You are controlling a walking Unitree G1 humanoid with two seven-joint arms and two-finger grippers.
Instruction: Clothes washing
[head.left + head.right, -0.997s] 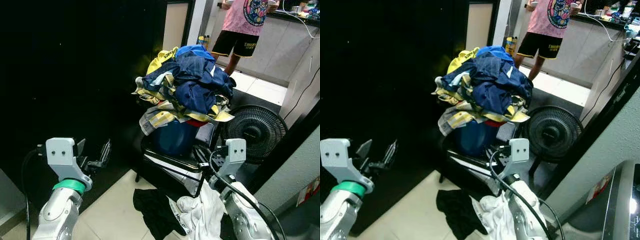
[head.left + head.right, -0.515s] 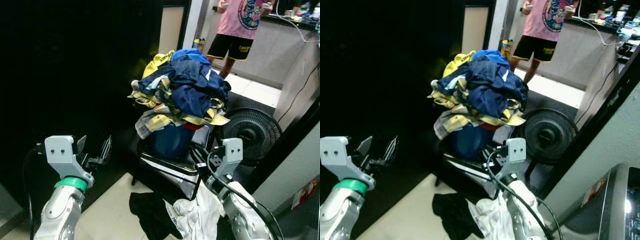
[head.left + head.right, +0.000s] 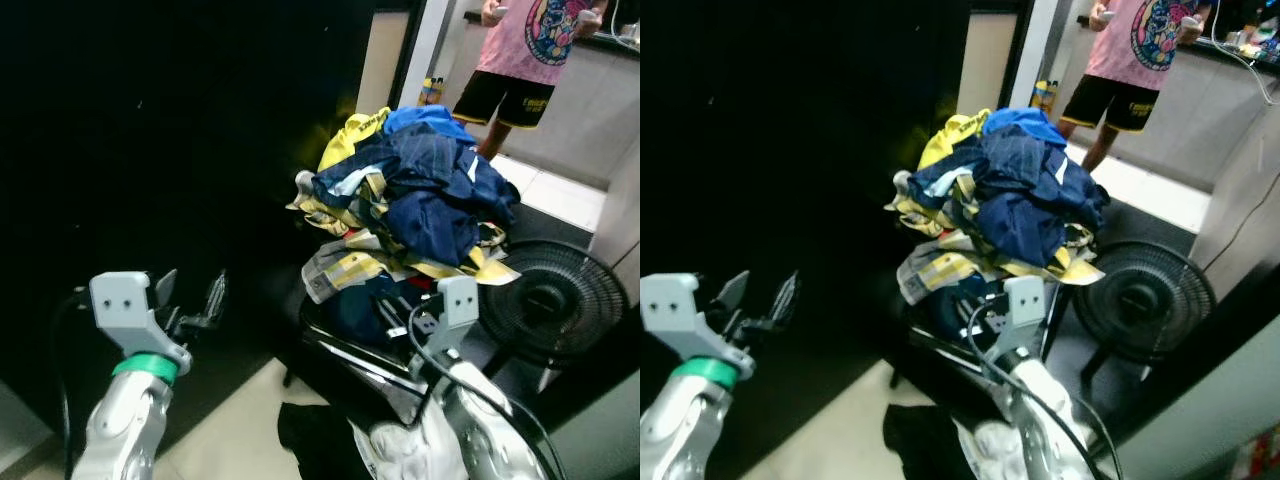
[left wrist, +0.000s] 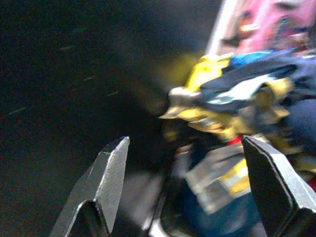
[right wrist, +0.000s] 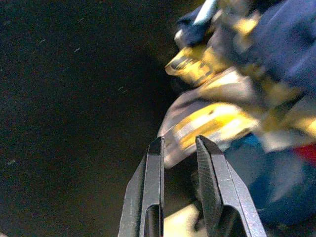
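Left end effector (image 3: pixel 192 300) wide, right end effector (image 5: pixel 178 163) narrow, clothes heap (image 3: pixel 420 200), tiled floor (image 3: pixel 235 425), fan (image 3: pixel 555 305)

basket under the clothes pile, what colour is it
Dark blue; the basket shows best in the right wrist view, beneath the heaped clothes.

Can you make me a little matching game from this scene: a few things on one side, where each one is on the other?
Things:
1. clothes pile
2. fan
3. person
4. left gripper

Places:
A. far back, by the counter
B. heaped on the blue basket
C. raised before the dark wall
D. on the floor, right of the pile

Pairs: 1-B, 2-D, 3-A, 4-C
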